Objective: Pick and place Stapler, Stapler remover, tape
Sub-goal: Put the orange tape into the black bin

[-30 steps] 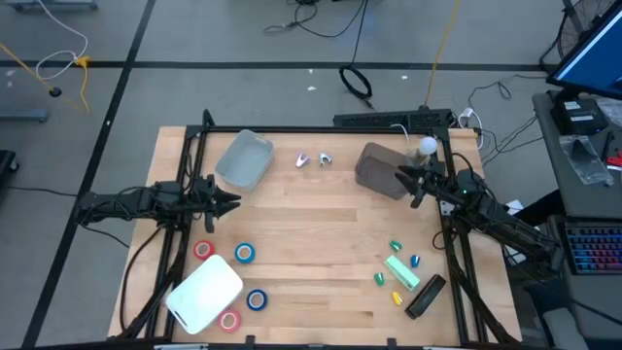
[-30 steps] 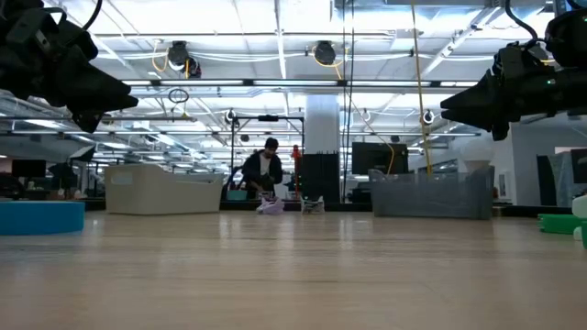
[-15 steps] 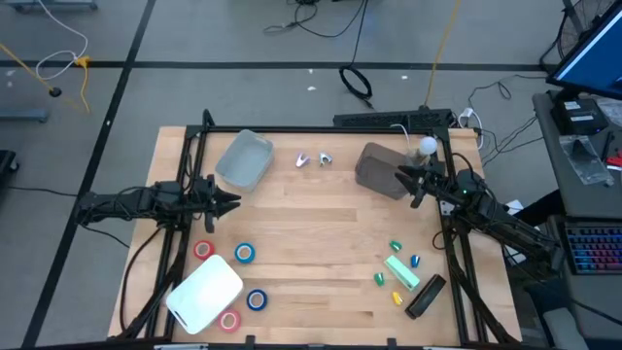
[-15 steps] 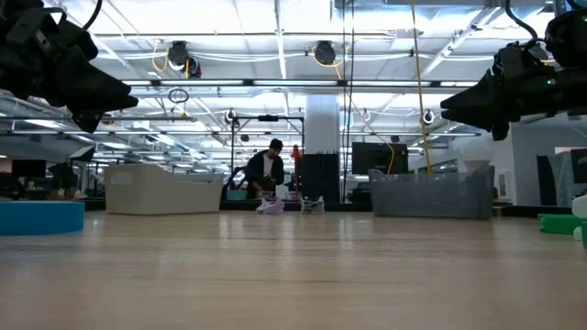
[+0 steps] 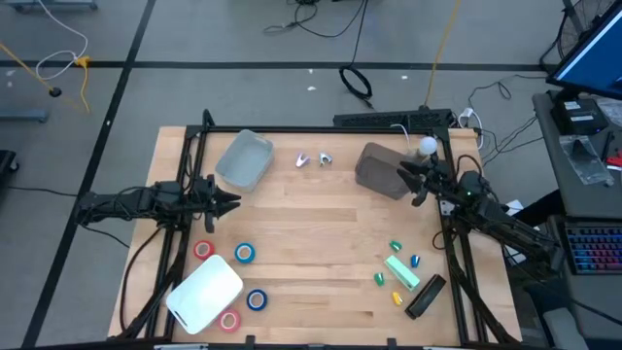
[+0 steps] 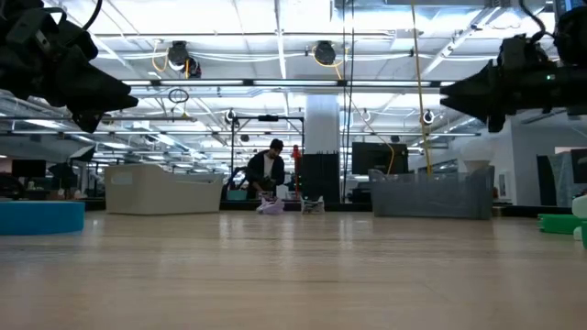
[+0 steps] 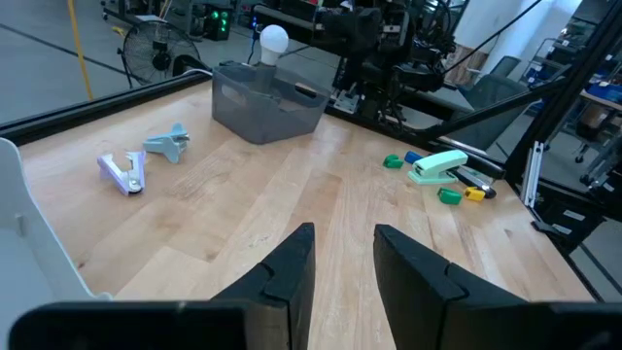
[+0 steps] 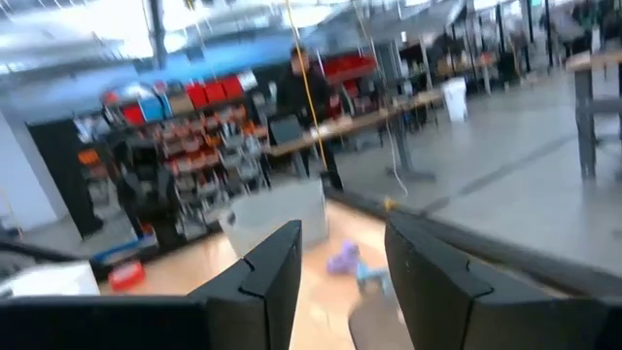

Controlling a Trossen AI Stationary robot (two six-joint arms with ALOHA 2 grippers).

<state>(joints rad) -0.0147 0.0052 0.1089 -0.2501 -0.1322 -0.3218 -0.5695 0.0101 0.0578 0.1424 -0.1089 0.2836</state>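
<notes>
Wooden table (image 5: 321,233) carries 4 tape rolls (image 5: 244,254) clustered round a white bin (image 5: 204,294), 2 red and 2 blue. Beyond that bin the left gripper (image 5: 230,200) hovers, fingers narrowly parted. Far across, the right gripper (image 5: 406,175) hangs parted over a grey bin (image 5: 377,171). A person (image 6: 266,170) crouches in the workshop beyond.

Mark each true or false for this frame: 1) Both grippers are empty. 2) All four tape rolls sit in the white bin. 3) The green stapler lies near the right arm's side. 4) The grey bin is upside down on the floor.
1) True: the left gripper and right gripper are open and hold nothing.
2) False: the tape rolls lie on the table around the white bin.
3) True: the green stapler lies there.
4) False: the grey bin stands on the table.
</notes>
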